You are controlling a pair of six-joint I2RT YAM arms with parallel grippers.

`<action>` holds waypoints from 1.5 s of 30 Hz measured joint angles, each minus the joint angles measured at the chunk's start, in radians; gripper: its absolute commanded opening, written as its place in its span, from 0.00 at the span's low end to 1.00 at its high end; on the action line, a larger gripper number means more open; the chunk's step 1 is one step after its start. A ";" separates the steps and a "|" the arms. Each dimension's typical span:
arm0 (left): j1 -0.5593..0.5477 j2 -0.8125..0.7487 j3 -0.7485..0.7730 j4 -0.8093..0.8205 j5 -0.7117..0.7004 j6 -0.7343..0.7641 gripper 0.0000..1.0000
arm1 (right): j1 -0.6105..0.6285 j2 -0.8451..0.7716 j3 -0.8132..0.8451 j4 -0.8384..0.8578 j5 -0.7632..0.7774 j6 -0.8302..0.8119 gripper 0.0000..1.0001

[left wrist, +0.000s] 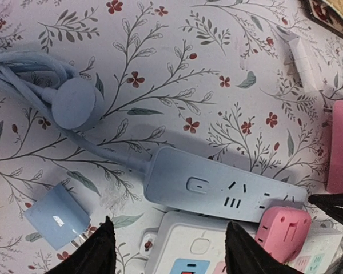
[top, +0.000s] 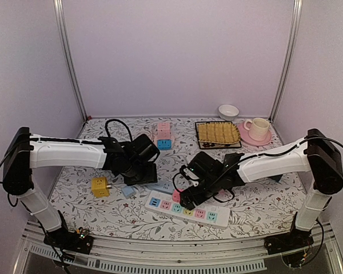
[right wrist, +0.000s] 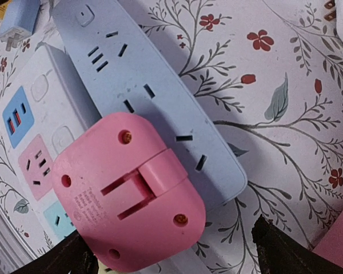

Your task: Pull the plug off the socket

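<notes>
A pink plug adapter (right wrist: 128,191) sits with its prongs facing down, across the edge of a light blue power strip (right wrist: 154,97) and a white power strip (right wrist: 40,108); it is plugged into a socket of the blue strip. My right gripper (right wrist: 180,260) is open just above it, with the adapter between the fingers and close to the left finger (right wrist: 68,260). My left gripper (left wrist: 171,254) is open and empty over the near end of the blue strip (left wrist: 217,191) and the white strip (left wrist: 200,245). In the top view the pink adapter (top: 176,196) lies by the right gripper (top: 186,200).
The blue strip's coiled cable and round plug (left wrist: 73,103) and a blue charger cube (left wrist: 57,216) lie to the left. A yellow cube (top: 100,186) lies further left, with pink and blue socket cubes (top: 163,137), a tray (top: 217,134), a cup on a saucer (top: 257,128) and a bowl (top: 228,111) at the back.
</notes>
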 measured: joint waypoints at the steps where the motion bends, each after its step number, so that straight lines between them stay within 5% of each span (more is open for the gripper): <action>1: 0.003 0.000 0.000 0.000 0.000 0.008 0.66 | 0.000 0.015 0.018 -0.010 0.013 0.003 0.96; 22: 0.258 0.019 0.026 0.047 0.177 0.491 0.65 | -0.095 0.275 0.477 -0.251 0.142 0.317 0.96; 45: 0.270 0.149 0.045 0.159 0.316 0.603 0.68 | -0.098 0.431 0.685 -0.404 0.196 0.379 0.92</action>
